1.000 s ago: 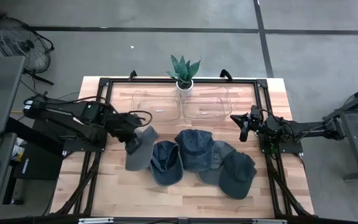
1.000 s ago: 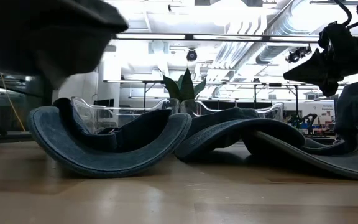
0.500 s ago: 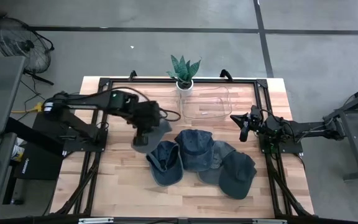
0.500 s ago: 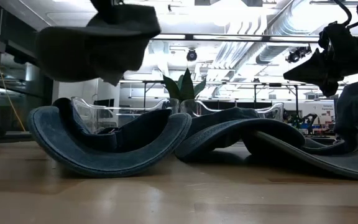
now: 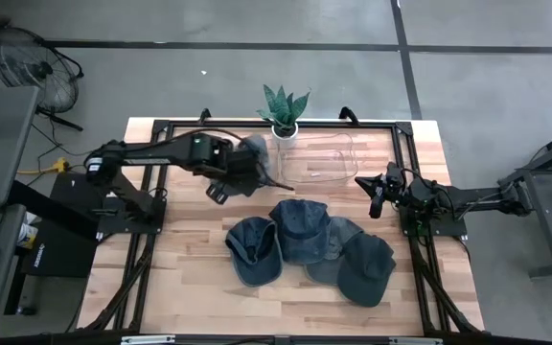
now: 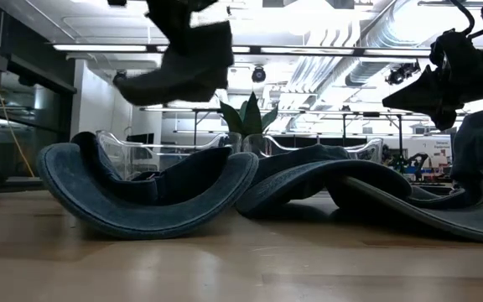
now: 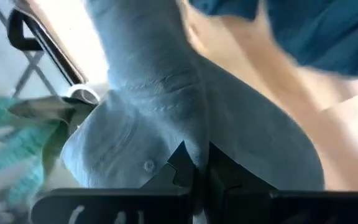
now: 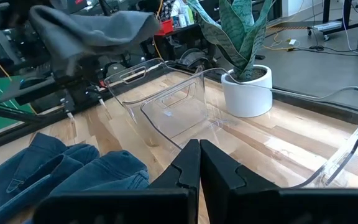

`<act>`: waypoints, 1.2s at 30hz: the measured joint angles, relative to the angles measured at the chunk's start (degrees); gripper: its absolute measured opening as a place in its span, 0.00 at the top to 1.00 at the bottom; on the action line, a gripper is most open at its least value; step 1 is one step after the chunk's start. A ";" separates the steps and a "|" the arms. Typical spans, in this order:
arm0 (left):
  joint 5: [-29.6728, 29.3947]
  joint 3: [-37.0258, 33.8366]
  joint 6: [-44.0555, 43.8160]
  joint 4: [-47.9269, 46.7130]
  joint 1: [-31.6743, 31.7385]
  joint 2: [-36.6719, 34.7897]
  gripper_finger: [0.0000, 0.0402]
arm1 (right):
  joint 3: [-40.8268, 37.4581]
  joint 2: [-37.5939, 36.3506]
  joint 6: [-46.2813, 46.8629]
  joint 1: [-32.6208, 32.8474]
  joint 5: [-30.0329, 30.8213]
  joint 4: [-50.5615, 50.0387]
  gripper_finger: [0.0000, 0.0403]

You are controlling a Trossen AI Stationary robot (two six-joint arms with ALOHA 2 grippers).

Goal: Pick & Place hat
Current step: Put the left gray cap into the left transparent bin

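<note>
A wooden desk (image 5: 175, 278) seen from above, with a dark robot arm at each side. On the left, the left arm stretches across the back part of the desk, and its claw (image 5: 241, 165) is clenched on a grey hat (image 5: 255, 153), held in the air above the left of two clear plastic bins (image 8: 166, 106). The left wrist view shows the two fingers pinched together on the pale fabric of the hat (image 7: 166, 118). From desk level, the hat (image 6: 183, 71) hangs well clear of the surface, above everything else. Just beyond the bins, at the back edge of the desk, stands a small potted plant (image 5: 285, 110) in a white pot. Nearer the front, in the middle, four blue denim hats (image 5: 307, 244) lie in a loose overlapping cluster on the wood; the leftmost one (image 6: 149, 193) rests upside down. To the right of the first bin is the second clear bin (image 5: 319, 158), with nothing visible inside. At the far right, the right claw (image 5: 376, 196) hovers above the desk, well apart from the hats, its fingers closed together on nothing.
</note>
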 joint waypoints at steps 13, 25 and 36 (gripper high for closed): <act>3.43 -1.86 18.79 6.22 6.21 3.93 1.00 | 0.00 -0.02 0.00 -0.01 0.02 0.00 0.99; 5.35 -15.26 31.49 16.52 11.25 -0.07 1.00 | 0.00 0.02 0.01 -0.01 0.02 0.00 0.99; 6.58 -28.28 35.45 24.51 14.17 -5.25 1.00 | 0.00 0.00 0.00 0.00 0.02 0.00 0.99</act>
